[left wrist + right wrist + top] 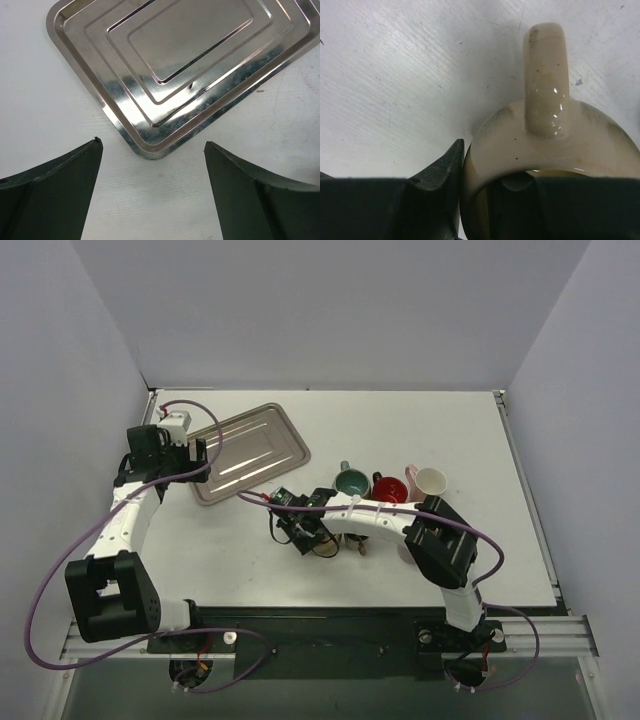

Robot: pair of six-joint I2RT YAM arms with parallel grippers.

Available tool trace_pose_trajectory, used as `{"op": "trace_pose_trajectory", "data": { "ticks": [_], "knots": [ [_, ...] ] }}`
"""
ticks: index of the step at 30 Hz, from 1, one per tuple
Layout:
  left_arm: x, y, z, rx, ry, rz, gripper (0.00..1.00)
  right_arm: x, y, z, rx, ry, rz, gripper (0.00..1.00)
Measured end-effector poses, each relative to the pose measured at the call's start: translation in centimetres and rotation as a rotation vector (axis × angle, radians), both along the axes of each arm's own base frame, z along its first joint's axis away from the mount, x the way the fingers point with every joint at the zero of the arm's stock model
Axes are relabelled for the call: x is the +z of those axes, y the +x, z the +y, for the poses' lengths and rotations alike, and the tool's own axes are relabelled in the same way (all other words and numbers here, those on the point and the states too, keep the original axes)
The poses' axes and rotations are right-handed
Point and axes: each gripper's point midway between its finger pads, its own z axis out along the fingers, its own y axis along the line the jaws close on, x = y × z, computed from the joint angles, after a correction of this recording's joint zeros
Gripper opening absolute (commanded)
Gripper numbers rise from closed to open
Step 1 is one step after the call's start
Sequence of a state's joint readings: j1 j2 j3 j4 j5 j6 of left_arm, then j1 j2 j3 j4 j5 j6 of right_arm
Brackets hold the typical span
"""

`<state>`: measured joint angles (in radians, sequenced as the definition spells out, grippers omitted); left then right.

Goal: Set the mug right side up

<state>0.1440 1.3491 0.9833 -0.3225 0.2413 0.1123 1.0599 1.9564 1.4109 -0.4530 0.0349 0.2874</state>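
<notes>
At least six mugs, one metal tray (250, 452) and two robot arms shared the white table (450, 430). The right gripper (305, 532) was clamped on the rim of the beige mug (328, 546), which sat near the middle of the table, toward the front edge and just below the arm's forearm. Three other mugs stood in a close row just behind that arm: a green mug (351, 481), a red mug (390, 490) and a pale pink mug (428, 480), the last tipped so its mouth showed. The right arm's forearm crossed directly in front of this row and covered much of the beige mug from above.

The left gripper (197, 453) hovered at the tray's left corner, well apart from the mugs, with its jaws spread wide and nothing between them.

The right wrist camera showed what the overhead camera hid: one of the fingers (445, 175) pressed against the outside of the beige mug (545, 145) while the other sat inside its mouth, the wall pinched between them, the handle pointing away from the gripper (485, 170). The mug's mouth faced that camera; whether its base touched the table could not be told. The left wrist camera showed the stepped ridges and rounded corner of the tray (165, 75) between the parted fingers (55, 190) of the left gripper (152, 144), detail lost from overhead.
</notes>
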Motion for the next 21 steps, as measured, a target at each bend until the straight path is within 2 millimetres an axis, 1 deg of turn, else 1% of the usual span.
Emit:
{"op": "trace_pose_trajectory", "data": {
  "ticks": [1, 2, 3, 4, 5, 6, 8, 9, 10, 11, 12, 13, 15, 21],
  "knots": [
    [-0.1, 0.0, 0.0, -0.001, -0.001, -0.002, 0.94, -0.2, 0.0, 0.0, -0.003, 0.004, 0.006, 0.03],
    [-0.1, 0.0, 0.0, -0.002, -0.001, -0.004, 0.94, -0.4, -0.1, 0.0, -0.008, 0.012, 0.016, 0.11],
    [-0.1, 0.1, -0.1, -0.002, -0.002, -0.006, 0.94, -0.6, -0.1, 0.1, -0.016, 0.024, 0.024, 0.14],
    [-0.1, 0.1, -0.1, -0.004, -0.003, -0.009, 0.95, -0.6, -0.1, 0.1, -0.024, 0.037, 0.029, 0.25],
    [-0.2, 0.2, -0.1, -0.007, -0.005, -0.014, 0.95, -0.5, 0.0, 0.0, -0.034, 0.057, 0.038, 0.31],
    [-0.2, 0.2, -0.2, -0.009, -0.007, -0.015, 0.95, -0.4, 0.1, 0.0, -0.045, 0.069, 0.044, 0.41],
    [-0.4, 0.1, -0.4, -0.016, -0.015, -0.012, 0.95, -0.3, 0.2, -0.3, -0.064, 0.088, 0.049, 0.52],
    [-0.5, 0.0, -0.5, -0.019, -0.018, -0.010, 0.95, -0.2, 0.3, -0.4, -0.072, 0.092, 0.050, 0.55],
    [-0.6, 0.0, -0.5, -0.021, -0.021, -0.009, 0.95, -0.1, 0.4, -0.6, -0.075, 0.096, 0.050, 0.62],
    [-0.6, 0.0, -0.6, -0.023, -0.022, -0.010, 0.95, 0.2, 0.4, -0.7, -0.078, 0.101, 0.048, 0.66],
    [-0.6, 0.0, -0.6, -0.024, -0.023, -0.009, 0.95, 0.6, 0.4, -0.7, -0.077, 0.107, 0.043, 0.72],
    [-0.5, 0.0, -0.6, -0.025, -0.024, -0.011, 0.95, 1.2, 0.4, -0.7, -0.076, 0.116, 0.035, 0.85],
    [-0.5, 0.0, -0.6, -0.026, -0.024, -0.013, 0.95, 2.9, 0.3, -0.7, -0.068, 0.141, 0.010, 0.89],
    [-0.3, 0.2, -0.8, -0.017, -0.040, -0.026, 0.95, 10.3, 0.7, -2.5, -0.051, 0.217, -0.134, 0.92]
  ]
}}
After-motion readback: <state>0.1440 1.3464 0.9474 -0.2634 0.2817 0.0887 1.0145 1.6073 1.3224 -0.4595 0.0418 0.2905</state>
